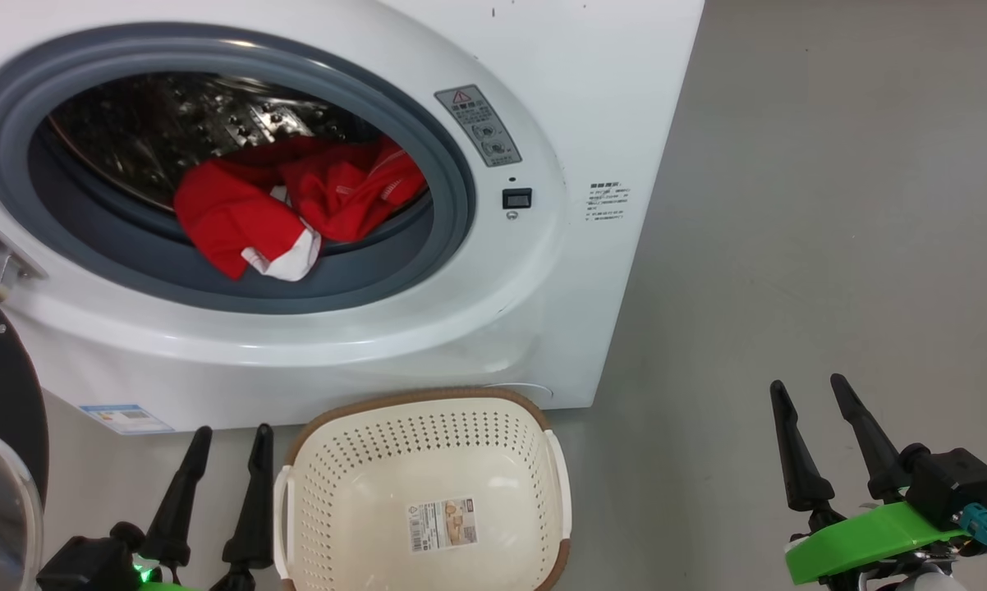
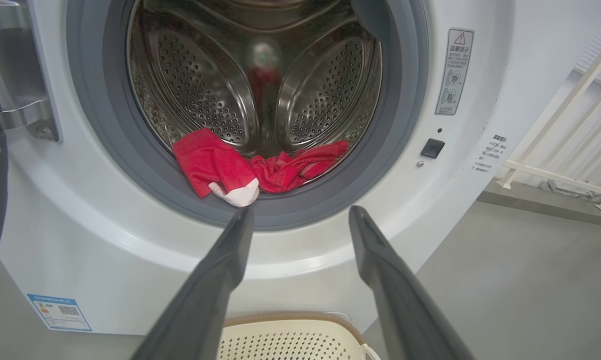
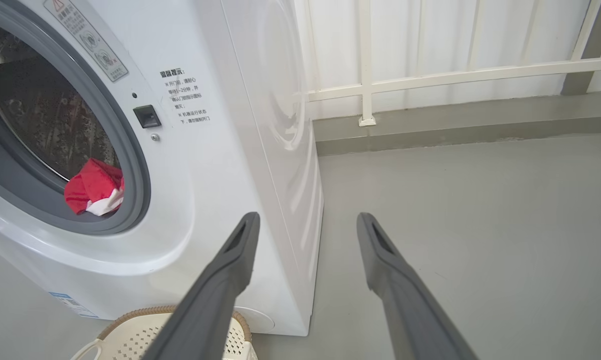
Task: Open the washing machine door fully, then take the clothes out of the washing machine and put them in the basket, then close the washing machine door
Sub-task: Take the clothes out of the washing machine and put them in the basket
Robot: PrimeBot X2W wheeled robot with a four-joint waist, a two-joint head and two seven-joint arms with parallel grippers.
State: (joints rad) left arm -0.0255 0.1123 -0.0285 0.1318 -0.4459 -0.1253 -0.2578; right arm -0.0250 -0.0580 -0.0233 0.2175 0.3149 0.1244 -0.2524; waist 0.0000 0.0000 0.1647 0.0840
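The clothes [image 1: 239, 217] lie in the washing machine [image 1: 592, 82] — left hand [image 1: 234, 430] and right hand [image 1: 807, 382] spread.

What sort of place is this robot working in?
Likely a laundry corner, maybe on a balcony or in a utility space. A white front-loading washing machine holds red clothes, a perforated basket sits on the bare grey floor before it, and a white railing runs behind.
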